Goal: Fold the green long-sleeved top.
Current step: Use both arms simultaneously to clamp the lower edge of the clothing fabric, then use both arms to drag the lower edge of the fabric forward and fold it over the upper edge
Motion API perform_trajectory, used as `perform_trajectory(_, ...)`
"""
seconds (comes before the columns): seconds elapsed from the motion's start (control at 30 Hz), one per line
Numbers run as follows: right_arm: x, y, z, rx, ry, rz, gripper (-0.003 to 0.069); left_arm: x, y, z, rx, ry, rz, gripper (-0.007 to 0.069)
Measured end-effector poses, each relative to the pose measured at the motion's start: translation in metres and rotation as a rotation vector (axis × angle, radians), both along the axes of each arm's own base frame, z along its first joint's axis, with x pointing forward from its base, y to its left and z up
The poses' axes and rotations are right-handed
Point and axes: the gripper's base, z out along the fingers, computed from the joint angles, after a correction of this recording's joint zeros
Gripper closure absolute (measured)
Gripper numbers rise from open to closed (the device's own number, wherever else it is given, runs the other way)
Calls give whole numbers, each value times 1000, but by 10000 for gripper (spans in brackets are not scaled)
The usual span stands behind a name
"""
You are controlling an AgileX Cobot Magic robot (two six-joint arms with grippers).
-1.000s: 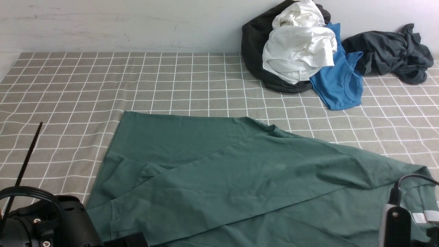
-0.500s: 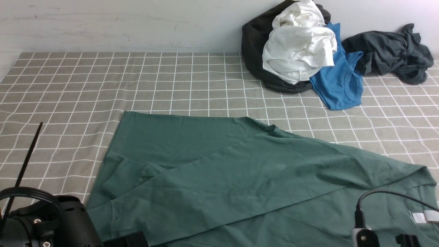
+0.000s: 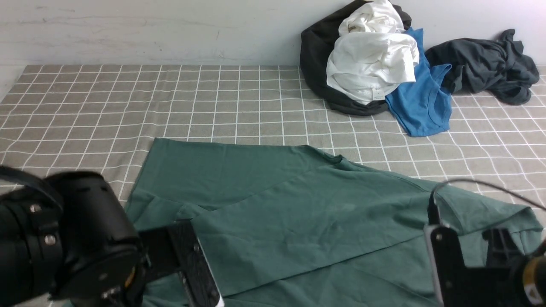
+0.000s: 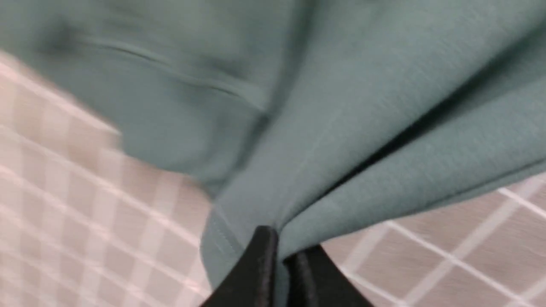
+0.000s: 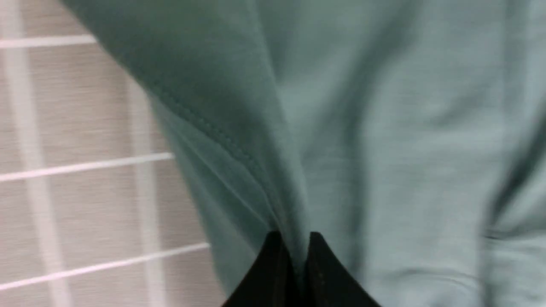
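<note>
Lying flat on the near half of the grey checked tablecloth (image 3: 85, 106), the green long-sleeved fabric top (image 3: 298, 213) spreads from the left arm's side across to the right arm's side. One sleeve is folded diagonally over the body panel.

At the left, the left gripper (image 4: 285, 256) has its black fingers pressed together on a bunched fold at the top's edge. The fabric rises from the cloth in a ridge at the pinch point. In the front view the black left arm (image 3: 64, 238) covers the near-left corner of the garment.

At the right, the right gripper (image 5: 294, 243) is likewise clamped on a pinch of green fabric beside a stitched seam, with checked cloth showing just beside it. The right arm (image 3: 465, 277) hides the near-right part of the top.

At the far right, against the white wall (image 3: 149, 30), loose clothes lie well apart from the top: a black garment (image 3: 313, 55), a crumpled white garment (image 3: 371, 59) resting on it, a blue garment (image 3: 422, 102) and a dark grey garment (image 3: 486, 64).
</note>
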Motion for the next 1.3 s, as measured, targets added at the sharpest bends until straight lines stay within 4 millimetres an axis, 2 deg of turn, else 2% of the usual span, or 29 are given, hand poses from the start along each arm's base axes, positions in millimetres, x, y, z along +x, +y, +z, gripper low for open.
perform_trajectory(0.07,20,-3,16,46,-63,-62,652,16,1,19,-39,-46,-6,611)
perform_trajectory(0.1,21,-2,17,51,-65,-63,652,19,1,22,-46,-54,-5,611)
perform_trajectory(0.13,38,-4,29,114,-113,-125,652,33,5,35,-76,-75,4,611)
perform_trajectory(0.17,39,-5,28,114,-113,-129,652,35,6,36,-77,-79,5,611)
perform_trajectory(0.2,54,-6,38,156,-146,-169,652,49,9,45,-106,-95,14,611)
perform_trajectory(0.23,59,-8,38,163,-147,-183,652,55,11,48,-113,-103,14,611)
perform_trajectory(0.27,75,-10,43,181,-155,-209,652,72,15,55,-137,-117,21,611)
perform_trajectory(0.4,114,-20,47,190,-122,-281,652,114,22,62,-181,-130,46,611)
perform_trajectory(0.5,146,-31,41,194,-68,-342,652,157,30,57,-190,-133,89,611)
perform_trajectory(0.53,149,-32,43,204,-70,-352,652,159,30,57,-192,-133,93,611)
perform_trajectory(0.6,166,-36,37,212,-51,-379,654,180,33,50,-192,-131,116,611)
perform_trajectory(0.63,181,-38,34,226,-45,-402,654,196,34,44,-193,-128,131,611)
perform_trajectory(0.67,183,-38,34,228,-45,-404,654,198,34,41,-191,-121,134,611)
perform_trajectory(0.73,205,-38,29,245,-40,-426,654,221,39,27,-190,-113,161,611)
perform_trajectory(0.8,215,-36,25,252,-38,-435,654,229,40,23,-192,-116,168,611)
perform_trajectory(0.87,230,-33,16,262,-26,-444,654,250,43,6,-194,-122,182,611)
perform_trajectory(0.93,236,-33,10,263,-17,-449,654,258,44,-1,-198,-130,187,611)
perform_trajectory(1.03,247,-31,-13,268,10,-485,654,277,46,-22,-210,-156,189,609)
perform_trajectory(1.13,252,-31,-26,285,14,-533,645,285,48,-39,-214,-161,193,596)
perform_trajectory(1.3,260,-30,-32,331,-30,-593,578,294,55,-56,-221,-173,204,546)
